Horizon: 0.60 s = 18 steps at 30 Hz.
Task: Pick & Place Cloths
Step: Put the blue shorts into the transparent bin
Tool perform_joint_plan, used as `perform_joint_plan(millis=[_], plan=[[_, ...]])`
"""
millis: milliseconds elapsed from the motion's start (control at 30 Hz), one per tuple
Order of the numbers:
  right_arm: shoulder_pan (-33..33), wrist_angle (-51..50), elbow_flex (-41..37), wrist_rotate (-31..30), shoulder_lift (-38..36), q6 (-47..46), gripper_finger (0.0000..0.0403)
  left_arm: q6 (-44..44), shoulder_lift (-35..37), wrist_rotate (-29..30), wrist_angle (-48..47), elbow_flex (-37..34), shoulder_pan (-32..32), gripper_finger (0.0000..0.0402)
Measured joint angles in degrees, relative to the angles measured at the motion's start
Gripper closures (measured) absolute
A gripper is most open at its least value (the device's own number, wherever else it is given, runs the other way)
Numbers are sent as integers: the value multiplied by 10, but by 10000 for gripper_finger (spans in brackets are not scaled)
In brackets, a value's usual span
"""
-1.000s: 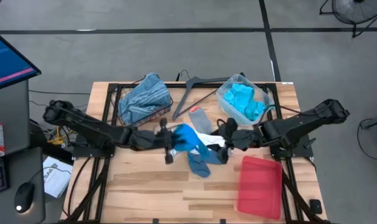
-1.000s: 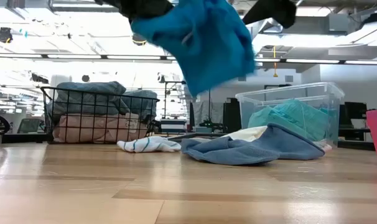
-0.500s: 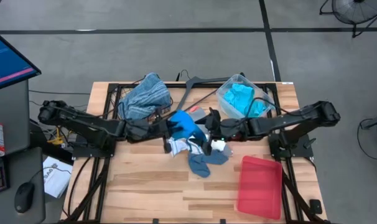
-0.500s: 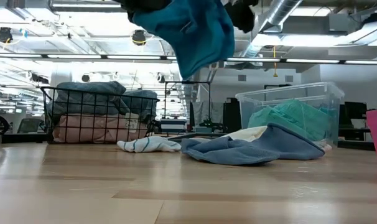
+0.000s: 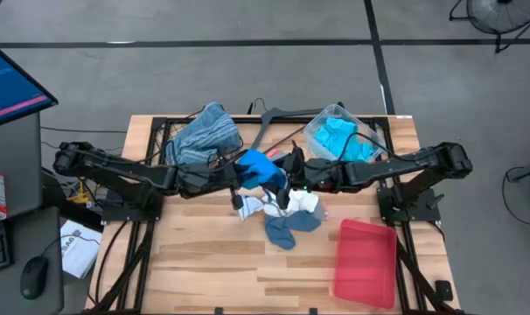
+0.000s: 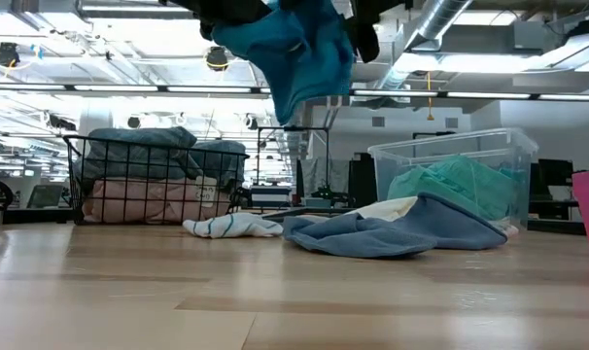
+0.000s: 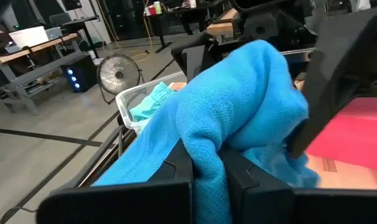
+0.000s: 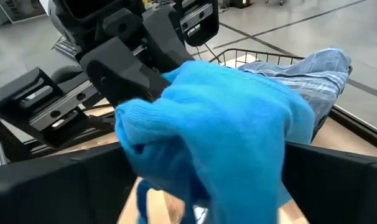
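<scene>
A bright blue cloth [image 5: 258, 166] hangs bunched in the air over the table's middle, high in the low view [image 6: 293, 53]. My left gripper [image 5: 240, 178] is shut on it [image 7: 204, 180]. My right gripper [image 5: 287, 172] is open; its fingers [image 8: 83, 174] stand on either side of the cloth's far bunch [image 8: 226, 118]. A dull blue cloth [image 5: 289, 229], a white cloth [image 5: 305, 202] and a white striped rag [image 6: 226, 227] lie flat on the table below. My left gripper pinches a fold of the bright blue cloth [image 7: 201, 146] between its two fingers, coming level from the table's left. The cloth is lifted clear and droops below the fingers, slack. My right gripper has its open fingers around the cloth's other end; whether they touch it I cannot tell.
A wire basket [image 5: 160, 140] at the far left holds a blue-white striped cloth [image 5: 204, 136] over a pink one [image 6: 149, 202]. A clear bin [image 5: 370, 133] at the far right holds turquoise cloths [image 5: 339, 140]. A grey hanger [image 5: 278, 116] lies between them. A red tray [image 5: 366, 261] sits near right.
My left gripper has carried the bright blue cloth up and toward the table's far edge, clear of the cloths below; its hanging end has drawn in. My right gripper has moved left and toward the far edge, up to the cloth, until its fingers flank it.
</scene>
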State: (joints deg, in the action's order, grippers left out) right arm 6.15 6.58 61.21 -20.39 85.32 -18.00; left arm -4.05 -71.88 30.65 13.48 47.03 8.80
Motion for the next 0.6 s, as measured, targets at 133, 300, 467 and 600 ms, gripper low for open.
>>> perform_joint_plan(millis=[133, 300, 467, 600], plan=[[-7, 2, 0, 16, 4, -6, 126, 0, 0, 0, 5, 0, -3, 392], [-16, 1, 4, 50, 10, -9, 271, 0, 0, -2, 7, 0, -5, 388], [-24, -10, 14, 68, 10, -21, 368, 2, 1, -2, 9, 1, -5, 350], [-31, -89, 33, 58, -5, -52, 368, 0, 12, -11, 2, 1, -3, 298]])
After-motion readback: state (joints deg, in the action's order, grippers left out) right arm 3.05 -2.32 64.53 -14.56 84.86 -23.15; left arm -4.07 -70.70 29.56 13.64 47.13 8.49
